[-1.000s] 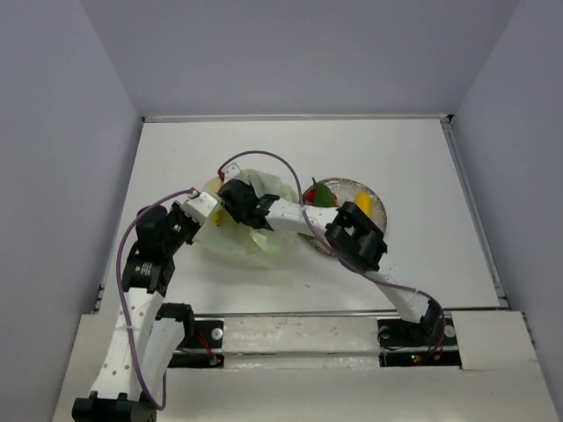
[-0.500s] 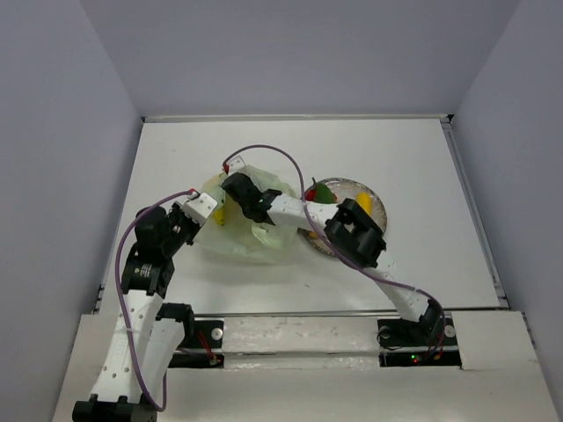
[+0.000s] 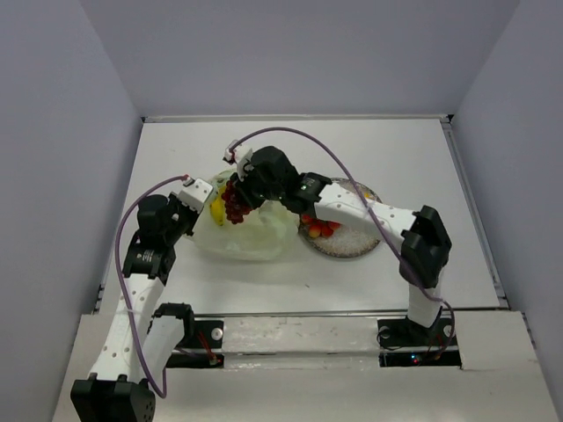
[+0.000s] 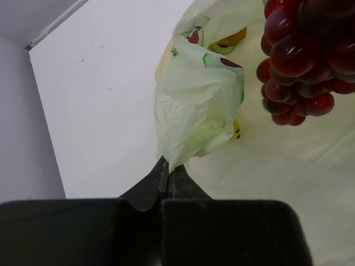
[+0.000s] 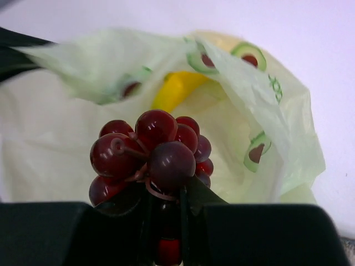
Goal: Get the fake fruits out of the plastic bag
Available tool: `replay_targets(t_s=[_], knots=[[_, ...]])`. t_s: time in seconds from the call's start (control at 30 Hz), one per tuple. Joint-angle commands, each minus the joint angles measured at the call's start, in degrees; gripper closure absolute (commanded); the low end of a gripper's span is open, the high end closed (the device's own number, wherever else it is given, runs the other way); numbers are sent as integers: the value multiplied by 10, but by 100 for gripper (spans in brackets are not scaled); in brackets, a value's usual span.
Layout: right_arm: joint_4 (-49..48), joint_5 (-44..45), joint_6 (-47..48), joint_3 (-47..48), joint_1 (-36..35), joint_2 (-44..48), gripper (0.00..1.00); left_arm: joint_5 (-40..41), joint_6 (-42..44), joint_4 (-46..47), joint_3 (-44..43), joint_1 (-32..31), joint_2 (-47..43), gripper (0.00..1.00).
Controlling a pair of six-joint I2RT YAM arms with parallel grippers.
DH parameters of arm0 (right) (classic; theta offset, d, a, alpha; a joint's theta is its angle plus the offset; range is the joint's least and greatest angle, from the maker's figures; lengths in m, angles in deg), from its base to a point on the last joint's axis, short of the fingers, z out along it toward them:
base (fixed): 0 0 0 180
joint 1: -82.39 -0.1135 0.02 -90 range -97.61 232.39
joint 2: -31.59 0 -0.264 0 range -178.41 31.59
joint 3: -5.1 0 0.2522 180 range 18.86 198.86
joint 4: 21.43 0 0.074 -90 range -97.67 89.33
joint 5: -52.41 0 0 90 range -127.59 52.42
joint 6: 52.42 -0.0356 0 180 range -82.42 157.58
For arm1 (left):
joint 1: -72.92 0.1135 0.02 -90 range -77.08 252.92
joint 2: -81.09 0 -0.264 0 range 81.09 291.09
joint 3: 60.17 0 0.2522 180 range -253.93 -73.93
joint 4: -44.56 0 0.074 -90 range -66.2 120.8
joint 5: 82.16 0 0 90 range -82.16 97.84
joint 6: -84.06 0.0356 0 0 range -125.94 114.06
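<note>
The pale yellow-green plastic bag (image 3: 251,236) lies left of the middle of the table, its mouth held up. My left gripper (image 3: 205,197) is shut on a fold of the bag's rim (image 4: 194,111), fingertips pinched together (image 4: 168,169). My right gripper (image 3: 241,192) is shut on the stem of a dark red grape bunch (image 5: 152,152), which hangs above the open bag (image 5: 266,127). The grape bunch (image 4: 299,61) shows at the upper right of the left wrist view. A yellow piece (image 5: 178,88) lies inside the bag. Red fruits (image 3: 318,229) rest on the plate.
A round speckled grey plate (image 3: 356,244) sits just right of the bag, partly under my right forearm. A raised rail (image 3: 299,117) runs along the far edge of the white table, and grey walls close in both sides.
My right gripper closed on the grape bunch inside the bag and lifted it out above the opening; its elbow swung right and up. My left gripper kept its pinch on the bag.
</note>
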Motion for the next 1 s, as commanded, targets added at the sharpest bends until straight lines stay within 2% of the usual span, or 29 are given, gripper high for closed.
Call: replay_targets(t_s=[0.0, 0.27, 0.43, 0.5, 0.57, 0.73, 0.97], knots=[[-34, -155, 13, 0, -5, 80, 99, 1, -15, 35, -29, 6, -4, 100], [-79, -151, -81, 85, 14, 120, 99, -1, 5, 30, -13, 6, -26, 100], [-70, -107, -139, 137, 69, 165, 99, -2, 8, 23, -11, 5, -36, 100], [-56, -73, -164, 120, 117, 192, 99, -5, 7, 23, -11, 5, -36, 100], [-25, 12, -158, 60, 135, 241, 99, -7, 8, 24, -11, 5, -35, 100], [84, 130, -167, -40, 169, 320, 99, -14, 9, 27, -10, 4, -32, 100], [197, 186, -258, -147, 203, 409, 99, -21, 12, 30, -6, 4, -29, 100]])
